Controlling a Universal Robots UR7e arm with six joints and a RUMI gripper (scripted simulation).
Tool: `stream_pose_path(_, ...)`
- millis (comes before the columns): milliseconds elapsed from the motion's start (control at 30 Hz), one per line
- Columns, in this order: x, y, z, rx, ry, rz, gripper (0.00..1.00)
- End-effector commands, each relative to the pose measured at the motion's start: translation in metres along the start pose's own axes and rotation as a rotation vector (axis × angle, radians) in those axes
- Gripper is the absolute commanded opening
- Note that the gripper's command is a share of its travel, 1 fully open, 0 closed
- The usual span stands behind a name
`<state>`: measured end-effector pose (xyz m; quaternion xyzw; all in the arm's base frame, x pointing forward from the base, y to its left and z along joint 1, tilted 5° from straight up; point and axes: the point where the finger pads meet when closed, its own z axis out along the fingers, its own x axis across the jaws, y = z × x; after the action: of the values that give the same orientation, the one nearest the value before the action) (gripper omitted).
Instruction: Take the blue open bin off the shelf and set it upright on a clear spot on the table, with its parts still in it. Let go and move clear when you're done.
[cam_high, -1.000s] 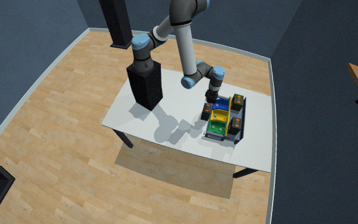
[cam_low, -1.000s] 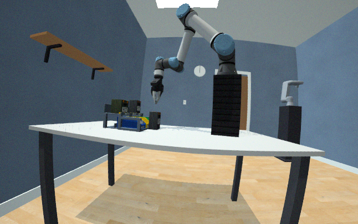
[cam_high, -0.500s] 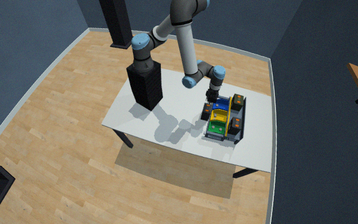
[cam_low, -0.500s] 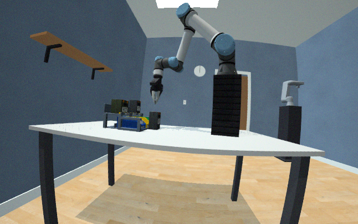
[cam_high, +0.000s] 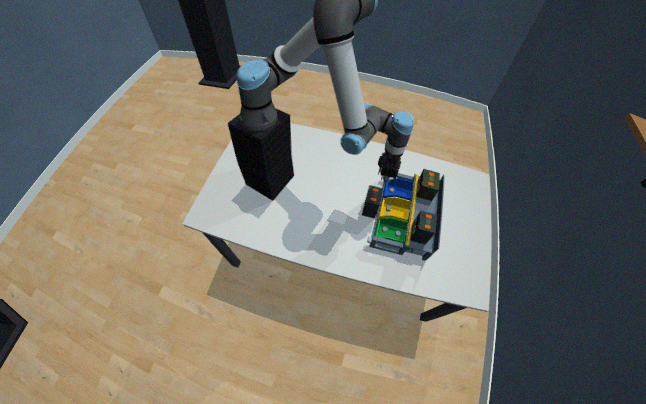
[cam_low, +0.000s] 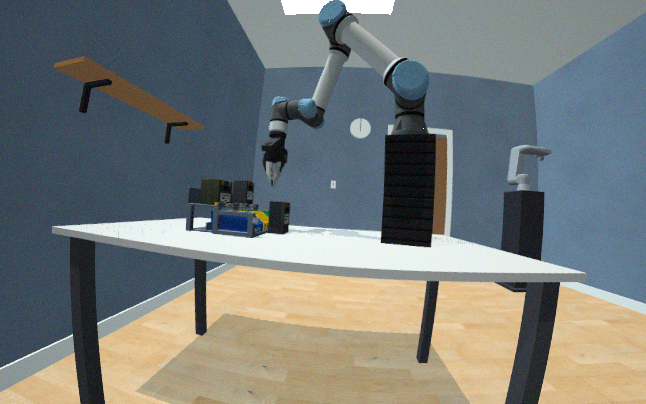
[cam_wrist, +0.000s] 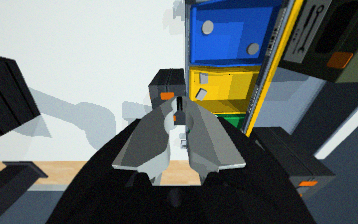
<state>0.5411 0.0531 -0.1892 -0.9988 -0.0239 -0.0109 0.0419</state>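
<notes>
gripper (cam_low: 273, 181) hanging in the air above the shelf (cam_high: 440, 210), fingers pinched tight together, holding nothing. pointing straight down, close to the near end of the blue bin (cam_high: 400, 188) but well above it, not touching. probably getting lined up over the bin's edge before going down for a grab. needing to open first, since closed fingers cannot go around a wall.

blue bin sitting on the low shelf on the table (cam_high: 310, 165), at the end of a row. yellow bin (cam_high: 395, 208) right beside it, then green bin (cam_high: 391, 229) after that. packed side by side like that, so only the outer end and the open top look free for grabbing. yellow rail (cam_high: 413, 212) running along the back of the row, dark boxes (cam_high: 429, 184) sitting behind it. one more dark box (cam_high: 372, 200) standing on the table just beside the bins, in the way on that side.

blue bin looking bright blue, open on top, upright. two small round grey parts (cam_wrist: 207, 27) lying on its floor, well apart from each other. likely to slide around if tipped, so best kept level when lifted.
</notes>
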Motion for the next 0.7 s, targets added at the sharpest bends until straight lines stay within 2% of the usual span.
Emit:
stream_pose_path(0,0.012,-0.023,0.000,-0.001,0.000,0.001,0.00)
stream_pose_path(133,0.019,-0.039,0.000,-0.001,0.000,0.001,0.00)
stream_pose_path(400,0.027,-0.055,0.000,-0.001,0.000,0.001,0.00)
stream_pose_path(667,0.029,-0.060,0.000,-0.001,0.000,0.001,0.00)
